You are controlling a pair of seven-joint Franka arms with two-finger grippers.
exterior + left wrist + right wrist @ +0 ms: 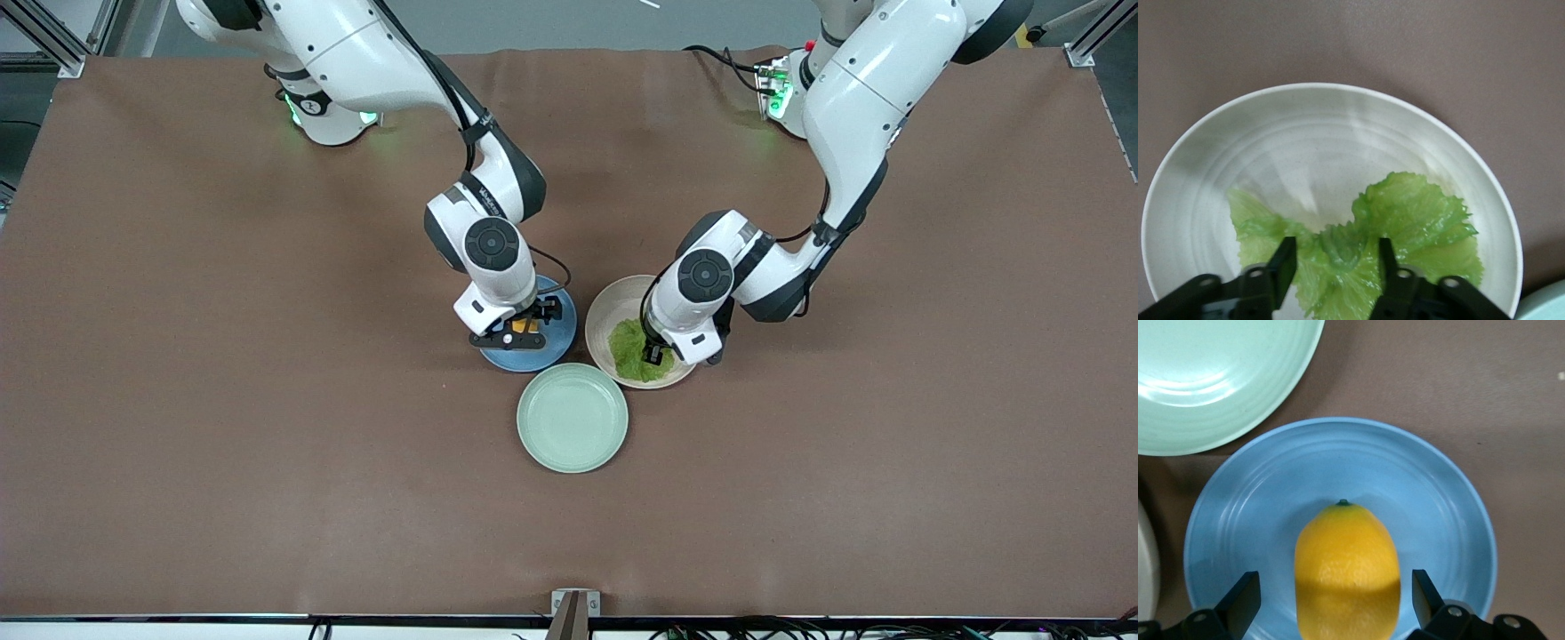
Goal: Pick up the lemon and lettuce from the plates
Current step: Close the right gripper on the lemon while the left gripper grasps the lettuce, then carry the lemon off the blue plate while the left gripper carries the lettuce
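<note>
The lemon [1347, 570] lies on the blue plate [1438, 500]; in the front view only a sliver of the lemon [525, 325] shows under the hand, on the blue plate [533, 358]. My right gripper [1335, 597] is open, one finger on each side of the lemon with gaps. The lettuce [1405, 227] lies in the beige plate [1305, 127]; it also shows in the front view [629, 351], on the beige plate [609, 311]. My left gripper [1336, 267] is open, low over the lettuce, fingers straddling its bunched middle. In the front view the right gripper [518, 335] and left gripper [655, 354] sit low over their plates.
A pale mint-green plate [573, 417] stands empty, nearer the front camera than the other two plates and close to both. It shows in the right wrist view [1218, 380]. Brown table cloth [267, 400] surrounds the plates.
</note>
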